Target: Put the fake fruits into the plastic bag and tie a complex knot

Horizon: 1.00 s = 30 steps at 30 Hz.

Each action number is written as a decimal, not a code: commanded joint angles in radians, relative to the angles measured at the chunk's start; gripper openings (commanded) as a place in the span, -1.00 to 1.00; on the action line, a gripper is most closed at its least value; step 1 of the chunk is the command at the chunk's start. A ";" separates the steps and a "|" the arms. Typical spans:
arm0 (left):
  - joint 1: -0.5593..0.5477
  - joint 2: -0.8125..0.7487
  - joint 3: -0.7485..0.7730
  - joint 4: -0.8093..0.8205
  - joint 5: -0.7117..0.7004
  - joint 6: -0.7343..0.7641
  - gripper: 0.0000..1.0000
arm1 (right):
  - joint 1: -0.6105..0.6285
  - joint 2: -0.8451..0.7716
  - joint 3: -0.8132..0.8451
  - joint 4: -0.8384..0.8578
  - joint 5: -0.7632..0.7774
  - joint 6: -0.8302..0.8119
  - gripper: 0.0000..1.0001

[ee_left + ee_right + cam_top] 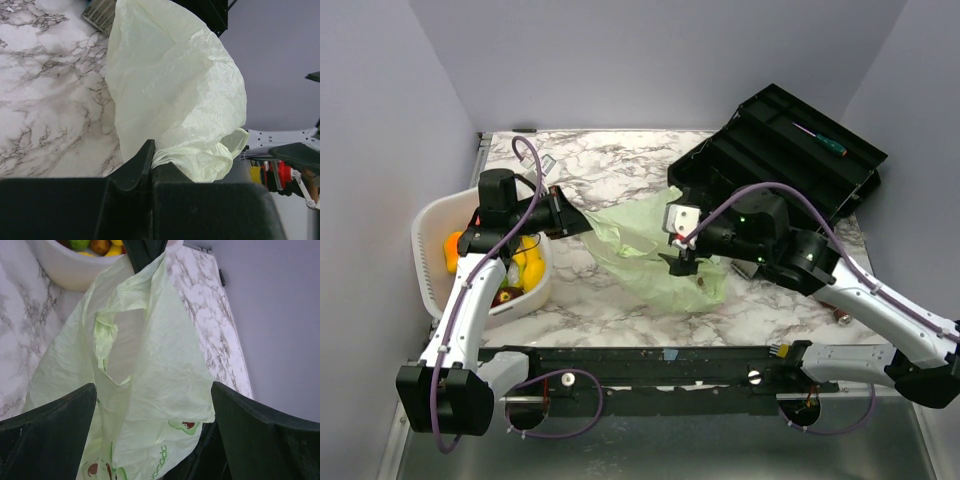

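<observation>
1. The left gripper (155, 160) has its fingers pressed together on a fold of the plastic bag (175, 95), which balloons out just ahead of its tips. The right gripper (154, 387) is spread wide, with film lying between its fingers but not pinched.
2. The fruits (97, 245) sit in the white basket (65, 270), beside the left gripper. I can make out none inside the bag.
3. Risk: the pinch seems to hold only a thin fold, so a tug from the right gripper could slip or tear it.
4. Risk: if the right gripper closes on both layers at once, it would seal the mouth instead of opening it.
5. The bag's long axis runs from the left fingertips to the right gripper. Its handle end seems to point towards the left gripper, with the printed bottom under the right one.
</observation>
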 commanded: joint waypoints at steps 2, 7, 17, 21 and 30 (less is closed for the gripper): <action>-0.004 0.001 0.019 0.033 0.073 -0.096 -1.00 | 0.001 0.024 -0.142 0.185 -0.055 -0.103 1.00; -0.006 0.010 0.014 0.027 0.084 -0.106 -1.00 | 0.028 0.036 -0.272 0.350 0.040 -0.237 1.00; -0.008 0.045 -0.012 0.014 0.079 -0.127 -1.00 | 0.066 0.034 -0.304 0.403 0.052 -0.201 1.00; -0.008 0.058 -0.015 0.025 0.081 -0.144 -1.00 | 0.129 0.001 -0.326 0.343 0.112 -0.222 1.00; -0.007 0.076 -0.029 0.079 0.121 -0.209 -1.00 | 0.148 -0.056 -0.543 0.548 0.281 -0.431 1.00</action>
